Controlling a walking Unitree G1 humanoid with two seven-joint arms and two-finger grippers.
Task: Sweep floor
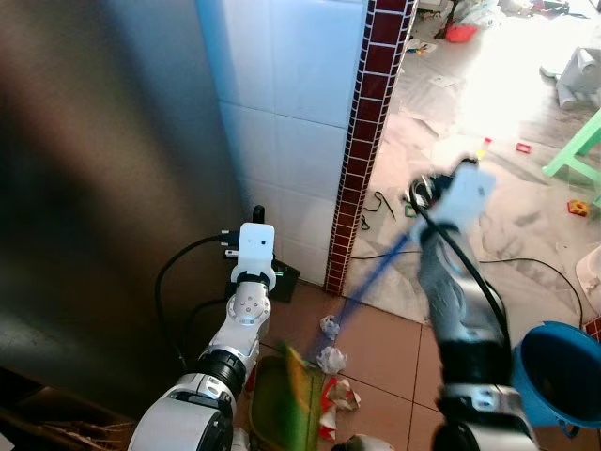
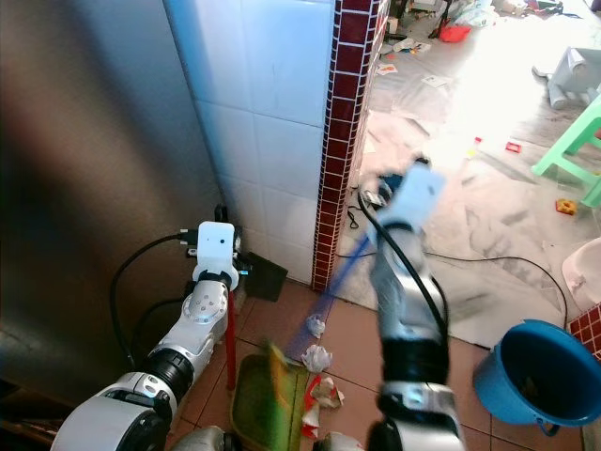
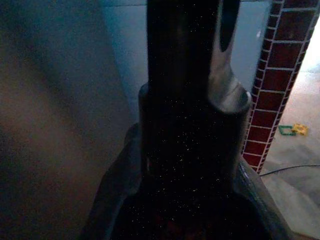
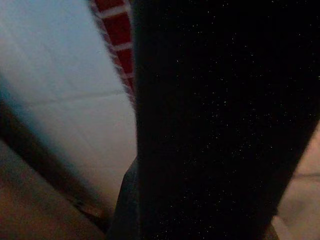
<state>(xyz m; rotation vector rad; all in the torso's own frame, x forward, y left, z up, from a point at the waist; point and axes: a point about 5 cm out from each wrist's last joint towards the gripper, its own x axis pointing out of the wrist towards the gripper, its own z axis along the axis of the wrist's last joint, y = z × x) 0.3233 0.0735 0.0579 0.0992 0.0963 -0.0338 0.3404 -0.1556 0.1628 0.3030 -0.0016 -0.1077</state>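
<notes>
My left gripper (image 1: 255, 218) is low by the white tiled wall, shut on the red handle (image 2: 230, 348) of a green dustpan (image 1: 282, 404) that stands on the terracotta floor at my feet. Further right, my right gripper (image 1: 427, 193) is raised and blurred, shut on a blue broom handle (image 1: 376, 277). The handle slants down to the left towards two crumpled paper balls (image 1: 331, 359) just beyond the dustpan. A red-and-white wrapper (image 1: 335, 399) lies beside the pan. Both wrist views are dark, with a handle close up.
A dark steel surface (image 1: 94, 188) stands close on my left, a dark-red tiled pillar (image 1: 371, 141) ahead. A blue bucket (image 1: 563, 376) sits near right. Black cables (image 1: 526, 268) cross the grey floor beyond, with a green stool (image 1: 582, 150) and scattered litter. A black flat object (image 2: 263, 277) lies at the wall's base.
</notes>
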